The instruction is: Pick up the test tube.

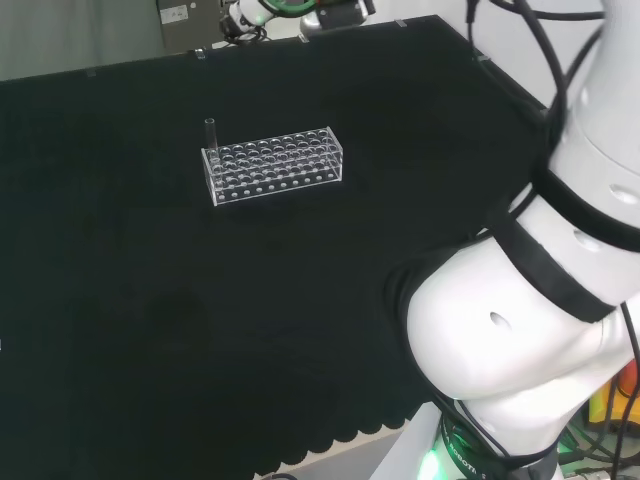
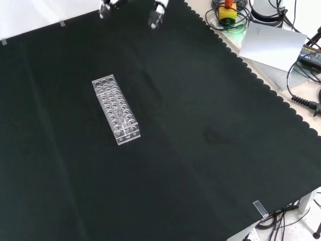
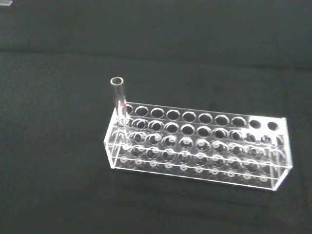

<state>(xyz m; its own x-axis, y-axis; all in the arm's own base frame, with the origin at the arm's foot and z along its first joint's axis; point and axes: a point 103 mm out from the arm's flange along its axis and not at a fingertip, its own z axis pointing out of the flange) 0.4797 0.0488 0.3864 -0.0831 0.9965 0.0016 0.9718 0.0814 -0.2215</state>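
Observation:
A clear test tube (image 1: 210,134) stands upright in a corner hole at the left end of a clear plastic rack (image 1: 275,166) in the head view. The wrist view looks down on the same tube (image 3: 119,100), which rises above the rack (image 3: 195,146); the other holes that show are empty. In the front view the rack (image 2: 115,108) lies mid-left on the black cloth. The hand (image 2: 156,15) is at the top edge there, well above and beyond the rack, with two white-tipped fingers spread apart and nothing between them.
The arm's white links (image 1: 520,330) take up the right of the head view. In the front view, cables, a yellow and red button (image 2: 228,11) and a grey sheet (image 2: 271,42) lie past the cloth's scalloped edge.

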